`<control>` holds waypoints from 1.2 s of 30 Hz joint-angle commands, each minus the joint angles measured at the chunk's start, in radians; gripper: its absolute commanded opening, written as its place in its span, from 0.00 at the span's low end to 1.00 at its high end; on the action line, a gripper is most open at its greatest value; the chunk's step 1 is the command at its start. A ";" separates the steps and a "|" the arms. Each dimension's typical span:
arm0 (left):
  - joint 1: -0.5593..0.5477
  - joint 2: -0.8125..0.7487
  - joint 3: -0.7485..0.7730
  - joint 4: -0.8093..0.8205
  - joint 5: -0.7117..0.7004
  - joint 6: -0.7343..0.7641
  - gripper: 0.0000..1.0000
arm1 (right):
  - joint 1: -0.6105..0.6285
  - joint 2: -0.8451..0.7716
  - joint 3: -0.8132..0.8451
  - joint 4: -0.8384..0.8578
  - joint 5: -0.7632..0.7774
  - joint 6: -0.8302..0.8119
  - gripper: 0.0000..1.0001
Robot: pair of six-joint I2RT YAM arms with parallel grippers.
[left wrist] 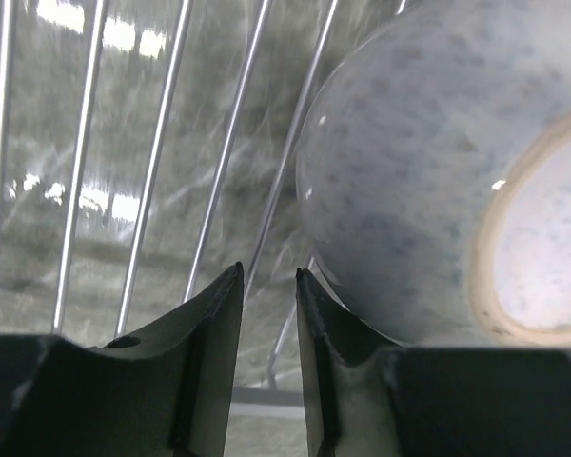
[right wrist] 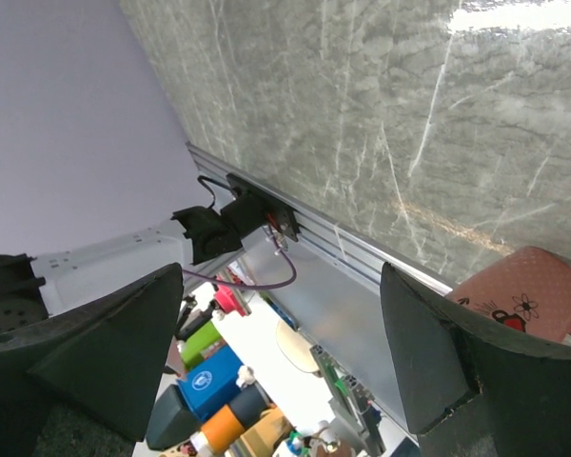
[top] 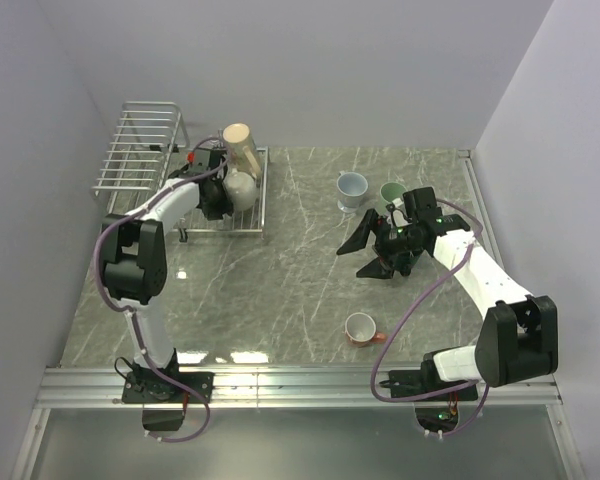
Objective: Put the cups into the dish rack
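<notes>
The dish rack (top: 140, 150) stands at the far left, its flat tray (top: 261, 190) reaching right. A taller beige cup (top: 242, 146) and a cream-white cup (top: 240, 185) are in the tray. My left gripper (top: 216, 200) is over the tray beside the cream-white cup (left wrist: 428, 162). Its jaws (left wrist: 268, 276) stand a narrow gap apart, empty, above the rack wires (left wrist: 224, 152). My right gripper (top: 364, 255) is wide open and empty (right wrist: 281, 276) near mid-table. Pale blue (top: 352, 187) and pale green (top: 391, 192) cups stand behind it. The orange-red cup (top: 361, 328) (right wrist: 533, 286) sits near the front. The dark cup is not in view.
White walls close in the left, back and right. A metal rail (top: 300, 385) runs along the near table edge; the right wrist view shows it (right wrist: 362, 257) with clutter below. The grey marble table (top: 280, 290) lies between the rack and the loose cups.
</notes>
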 commanded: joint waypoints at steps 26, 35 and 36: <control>-0.017 0.036 0.124 -0.001 0.005 -0.032 0.89 | 0.000 0.067 0.076 0.017 0.000 -0.010 0.90; -0.017 -0.111 0.073 -0.046 -0.030 -0.049 0.99 | 0.000 0.068 0.135 -0.024 0.018 -0.030 0.90; -0.017 -0.126 0.075 -0.052 -0.032 -0.052 0.99 | 0.000 0.068 0.151 -0.032 0.024 -0.030 0.90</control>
